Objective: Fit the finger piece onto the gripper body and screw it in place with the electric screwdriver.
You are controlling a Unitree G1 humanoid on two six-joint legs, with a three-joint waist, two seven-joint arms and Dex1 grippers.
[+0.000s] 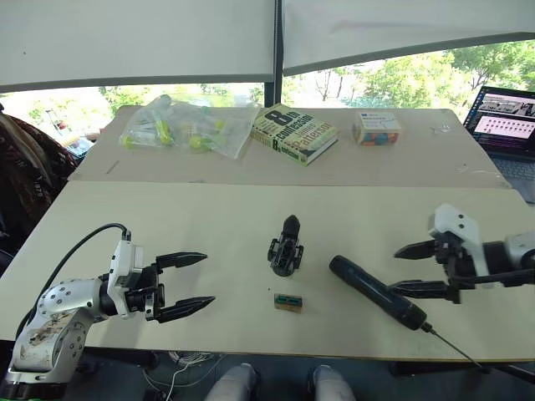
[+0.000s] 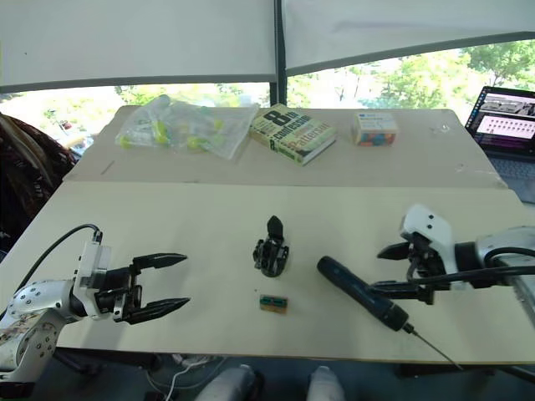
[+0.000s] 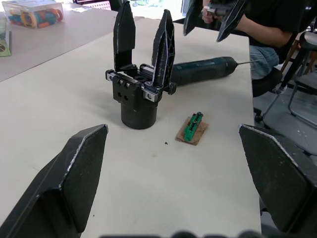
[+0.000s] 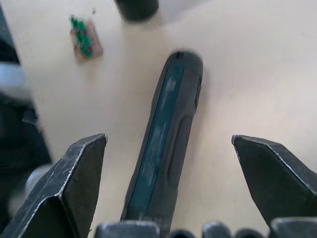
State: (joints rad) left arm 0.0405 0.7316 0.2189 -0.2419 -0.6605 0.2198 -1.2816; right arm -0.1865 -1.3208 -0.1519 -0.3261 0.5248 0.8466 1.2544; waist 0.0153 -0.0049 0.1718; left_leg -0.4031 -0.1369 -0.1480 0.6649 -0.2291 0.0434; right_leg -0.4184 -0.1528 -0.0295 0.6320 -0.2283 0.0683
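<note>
The gripper body [image 1: 285, 248] stands upright in the middle of the near table, also seen as the gripper body [image 3: 138, 94] from the left wrist. Two tapered black fingers [image 3: 164, 44] rise from it side by side; I cannot tell which is the finger piece. The electric screwdriver [image 1: 376, 292] lies flat to its right, thin bit pointing at the table's near edge. My right gripper [image 1: 394, 269] is open just right of the screwdriver [image 4: 163, 144], which lies in line with the gap between its fingers. My left gripper [image 1: 207, 279] is open, well left of the body.
A small green part on a tan card [image 1: 287, 302] lies just in front of the body. On the far table are a plastic bag [image 1: 188, 125], a book [image 1: 294, 132] and a box of coloured pieces [image 1: 376, 128]. A laptop [image 1: 510, 125] stands far right. A seated person [image 3: 267, 29] is beside the table.
</note>
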